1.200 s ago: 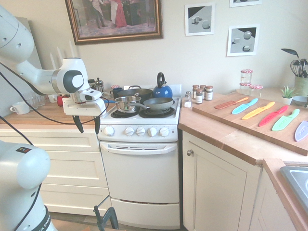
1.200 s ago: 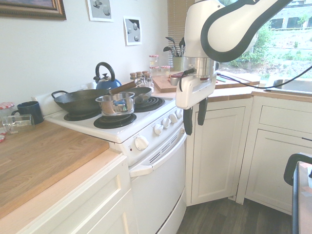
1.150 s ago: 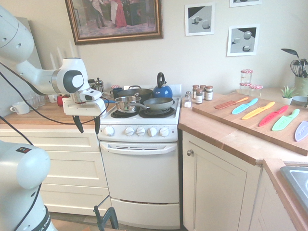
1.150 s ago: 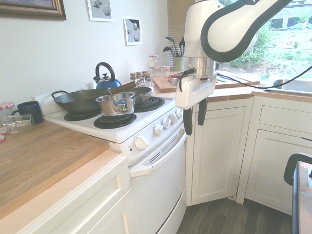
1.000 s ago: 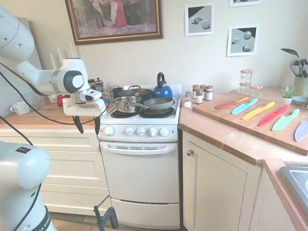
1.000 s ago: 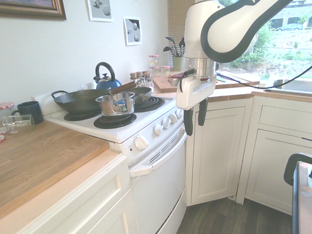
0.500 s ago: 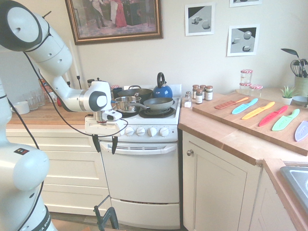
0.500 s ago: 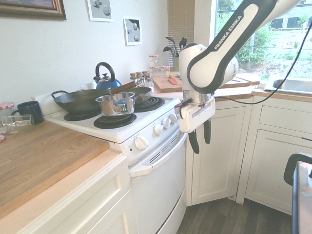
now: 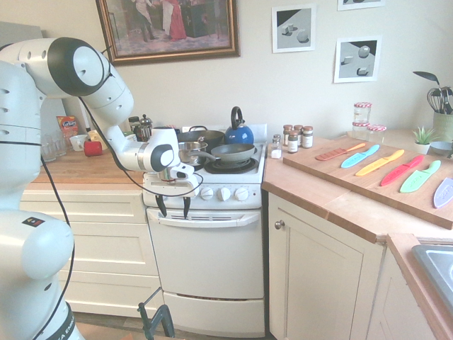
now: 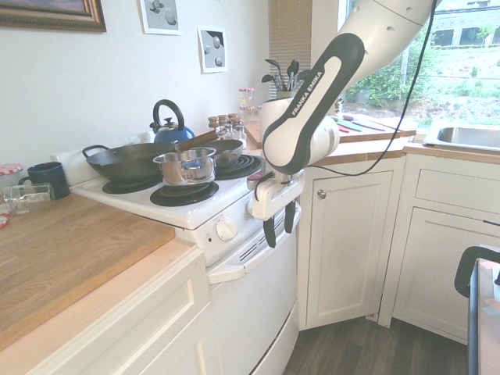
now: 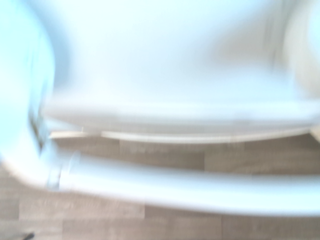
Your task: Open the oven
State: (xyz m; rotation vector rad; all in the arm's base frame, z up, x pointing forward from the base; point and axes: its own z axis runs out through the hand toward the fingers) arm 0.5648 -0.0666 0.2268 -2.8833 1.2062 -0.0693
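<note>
**Gripper poised above the oven's bar handle**

Oven [image 9: 207, 255] stands between cream drawers [image 9: 92, 248] on one flank and a cream panelled cupboard [image 9: 318, 283] with a round metal knob on the other. It is a small white enamel stove, smooth and boxy, with black coil burners on top, a row of round white knobs [image 9: 212, 193] across the front panel, and below them a plain flat door, shut, topped by a wide, rounded bar handle [image 9: 212, 218].

Just in front of the knob row, over the handle's end nearest the drawers, hangs the gripper [image 9: 173, 206]. Its two slim black fingers point straight down, parted by a clear gap and holding nothing; the tips sit just above the handle, and contact with it cannot be told. From the opposite side the gripper [image 10: 278, 226] shows the same spread, empty fingers against the oven's [image 10: 258, 305] front edge.

On the burners rest a dark round wok [image 10: 129, 162], a shiny steel saucepan [image 10: 186, 166], a grey frying pan [image 9: 233, 151] and a glossy blue kettle [image 9: 239, 132]. Beyond the cupboard side of the oven, a wooden board [image 9: 368, 173] carries flat coloured knives.

Close up, the wrist view is blurred: the pale, curved handle bar [image 11: 190, 182] crosses over wood-grain plank flooring [image 11: 165, 160], with white oven surface above it.
</note>
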